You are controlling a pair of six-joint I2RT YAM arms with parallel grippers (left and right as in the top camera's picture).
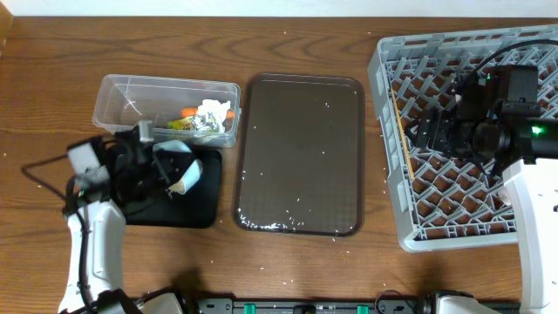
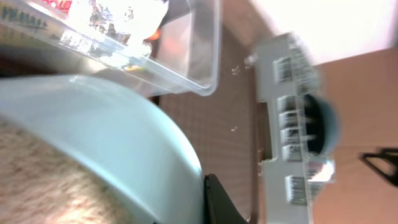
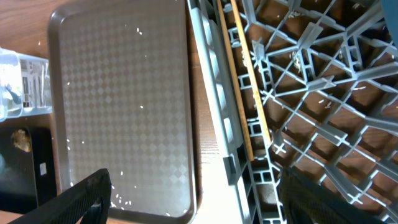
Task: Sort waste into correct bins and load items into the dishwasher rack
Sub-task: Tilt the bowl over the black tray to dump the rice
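My left gripper [image 1: 166, 171] is shut on the rim of the pale-blue bowl [image 1: 181, 170], holding it tilted over the black tray [image 1: 196, 209]. The bowl fills the lower left of the left wrist view [image 2: 106, 124]. The clear tub [image 1: 122, 92] holds the white-and-green wrapper [image 1: 209, 118] and a carrot stick [image 1: 187, 112]. A brown lump [image 3: 20, 140] lies on the black tray. My right gripper [image 3: 205, 199] is open and empty, above the grey dishwasher rack [image 1: 392, 61] near its left wall. Chopsticks [image 3: 244, 84] lie inside that wall. The plate and cups are out of view.
The brown serving tray [image 1: 301, 153], dotted with white rice grains, lies between the bins and the rack. It also shows in the right wrist view [image 3: 124, 93]. A few rice grains lie on the rack's floor. Cables trail left of my left arm.
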